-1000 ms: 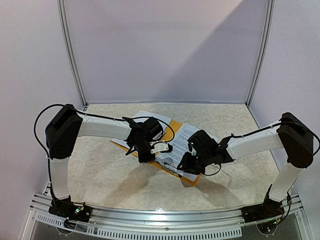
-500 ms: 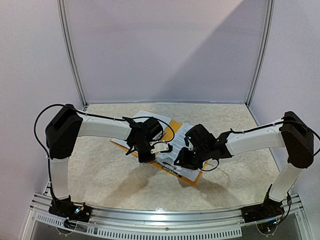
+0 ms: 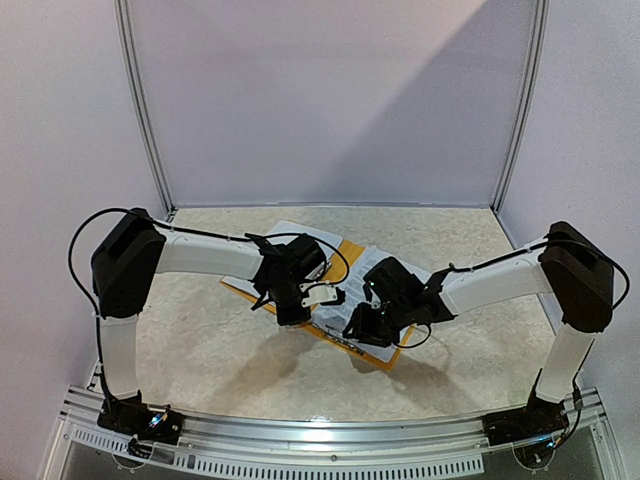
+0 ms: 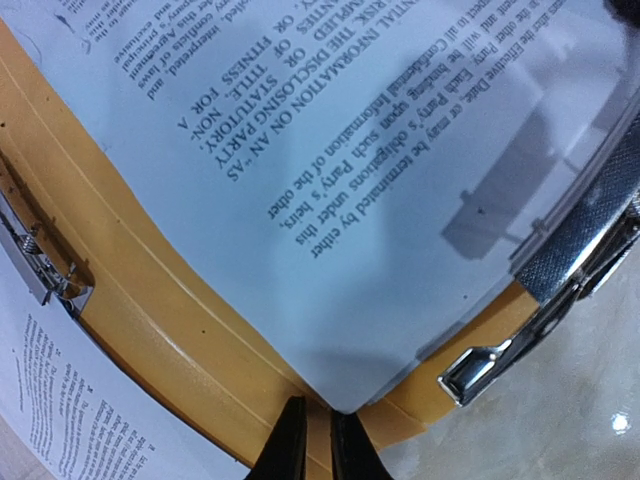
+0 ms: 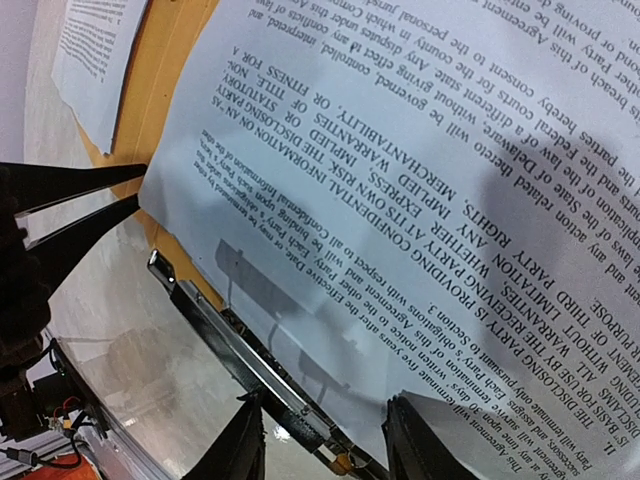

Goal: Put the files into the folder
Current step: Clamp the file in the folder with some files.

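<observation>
My left jaws are nearly closed, fingertips (image 4: 290, 445) slightly apart at the corner of the top sheet of the files (image 4: 350, 150). That sheet rests over the open folder (image 4: 180, 340) on the table (image 3: 200, 350). My right jaws stand apart and hold nothing. They hang just above the same sheet's edge, where the folder's long metal clip (image 5: 250, 365) runs across between my fingers (image 5: 240, 440). Another printed sheet (image 3: 290, 232) lies at the folder's far side, beyond my left arm. A smaller spring clip (image 4: 40, 265) sits on the folder beside a lower page.
</observation>
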Robot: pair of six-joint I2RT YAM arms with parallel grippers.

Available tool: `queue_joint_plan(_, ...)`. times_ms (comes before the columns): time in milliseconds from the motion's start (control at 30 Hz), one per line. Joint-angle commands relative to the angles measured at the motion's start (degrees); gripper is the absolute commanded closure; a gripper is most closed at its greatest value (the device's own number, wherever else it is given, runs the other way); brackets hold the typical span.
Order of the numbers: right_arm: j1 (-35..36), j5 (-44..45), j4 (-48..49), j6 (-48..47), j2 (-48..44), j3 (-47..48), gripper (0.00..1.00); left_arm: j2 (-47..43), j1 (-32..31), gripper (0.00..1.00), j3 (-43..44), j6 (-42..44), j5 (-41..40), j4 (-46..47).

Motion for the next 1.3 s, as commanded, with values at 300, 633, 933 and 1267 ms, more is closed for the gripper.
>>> queue_joint_plan(300, 0.5, 2.6, -4.2, 4.5, -4.2, -6.8, 0.60, 4.1, -1.4, 0.87, -1.3, 0.3, 3.0, -3.0)
queue_joint_plan(633, 1.0, 4.5, -8.7, 3.7, -5.9, -6.0, 0.59, 4.2, -1.4, 0.87, -1.2, 0.3, 3.0, -3.1)
queue_joint_plan(933, 0.7, 2.1, -6.7, -1.3, -2.3, 1.0, 0.59, 4.3, -1.4, 0.87, -1.1, 0.3, 3.0, -3.3)
queue_joint_plan(1267, -3.3, 12.1, -20.7, -3.1, -10.7, 1.0, 0.59, 4.4, -1.4, 0.87, -0.9, 0.3, 3.0, -3.4)
